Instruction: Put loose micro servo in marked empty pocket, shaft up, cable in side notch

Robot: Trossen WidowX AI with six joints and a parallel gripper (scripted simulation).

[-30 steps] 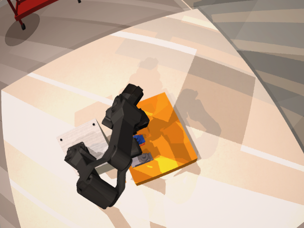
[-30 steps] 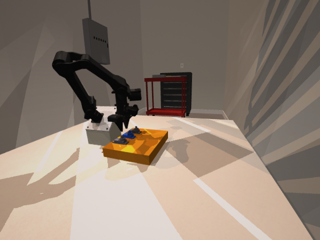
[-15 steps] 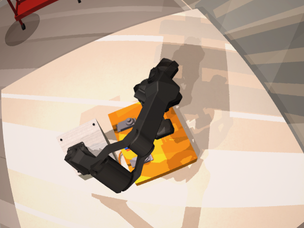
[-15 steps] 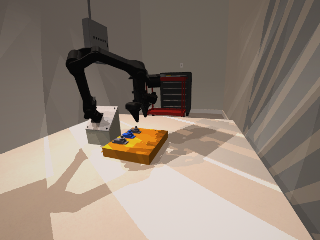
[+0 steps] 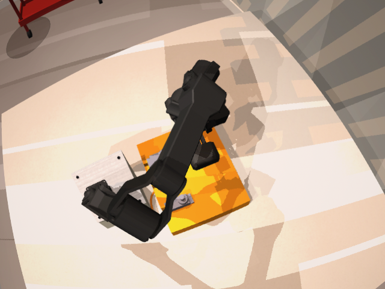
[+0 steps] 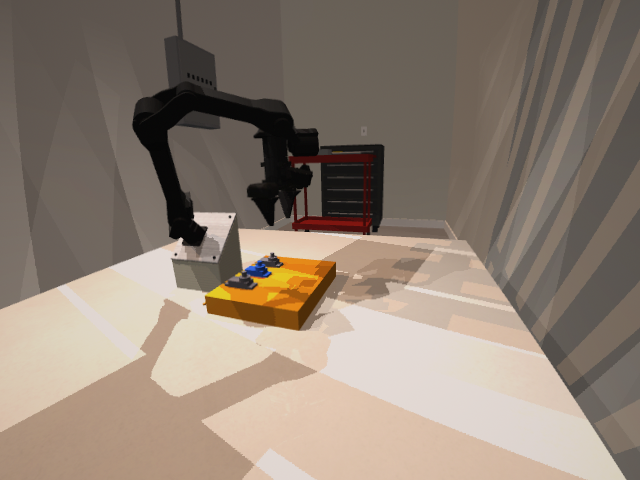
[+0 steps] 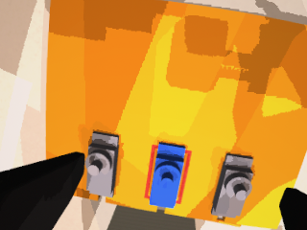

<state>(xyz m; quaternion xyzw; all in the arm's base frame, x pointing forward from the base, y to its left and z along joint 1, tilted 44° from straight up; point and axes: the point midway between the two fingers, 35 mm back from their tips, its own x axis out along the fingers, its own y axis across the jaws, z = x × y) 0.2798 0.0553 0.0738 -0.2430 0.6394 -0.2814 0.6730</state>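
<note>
The blue micro servo [image 6: 257,269] [image 7: 166,184] sits low in the middle pocket of the orange deck [image 6: 253,315] [image 7: 103,72], between two grey servos. Its output shaft points up, and it looks level with its grey neighbours. The red marking [image 7: 149,172] shows on both sides of it in the wrist view. A short piece of its cable [image 7: 161,210] shows at the deck's edge; how it lies in the notch is too small to tell. The arm hides the blue servo in the top view. My gripper [image 6: 279,219] [image 7: 183,180] is wide open and empty, high above the deck.
One grey servo [image 5: 181,200] [image 6: 241,281] [image 7: 233,187] stands at one side of the blue one, another [image 6: 271,259] [image 7: 102,165] at the other. The metal base block [image 5: 108,168] [image 6: 227,258] stands beside the deck. A red cart [image 6: 330,223] is in the background.
</note>
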